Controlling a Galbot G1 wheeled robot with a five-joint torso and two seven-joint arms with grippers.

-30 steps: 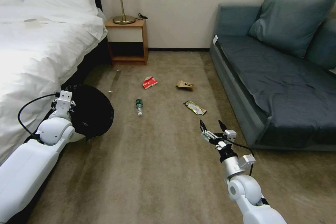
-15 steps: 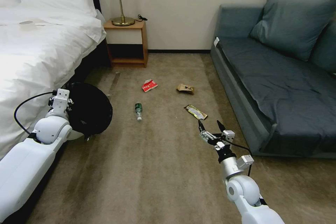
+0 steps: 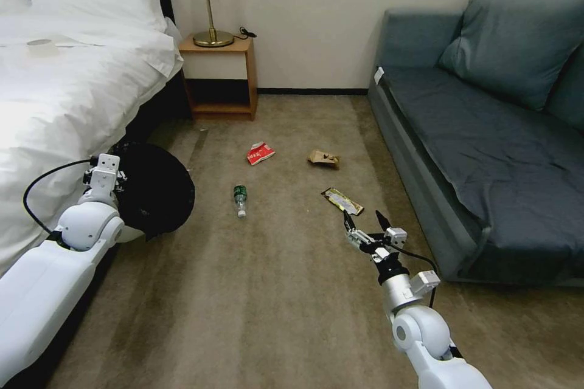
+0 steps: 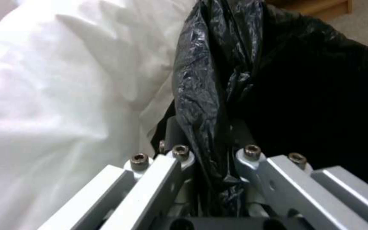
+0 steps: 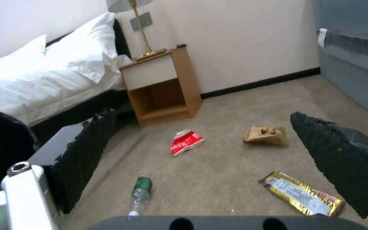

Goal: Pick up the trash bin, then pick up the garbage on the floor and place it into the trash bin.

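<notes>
The trash bin [image 3: 152, 191], lined with a black bag, is held off the carpet beside the bed. My left gripper [image 3: 109, 185] is shut on the bag-covered rim [image 4: 211, 134]. Garbage lies on the carpet: a clear bottle with a green label [image 3: 240, 199] [image 5: 139, 191], a red-and-white packet [image 3: 260, 152] [image 5: 186, 142], a tan paper bag [image 3: 323, 158] [image 5: 265, 134] and a yellow-black wrapper [image 3: 342, 201] [image 5: 302, 193]. My right gripper [image 3: 366, 223] hovers open just short of the wrapper, its black fingers [image 5: 86, 153] spread wide.
A white bed [image 3: 61, 91] runs along the left. A wooden nightstand [image 3: 220, 76] with a brass lamp [image 3: 210, 6] stands at the far wall. A grey-blue sofa [image 3: 486, 140] fills the right side. Open carpet [image 3: 267, 292] lies between them.
The whole view has shifted slightly as the camera moved forward. My right gripper sits closer to the yellow-black wrapper. The left gripper still holds the bin.
</notes>
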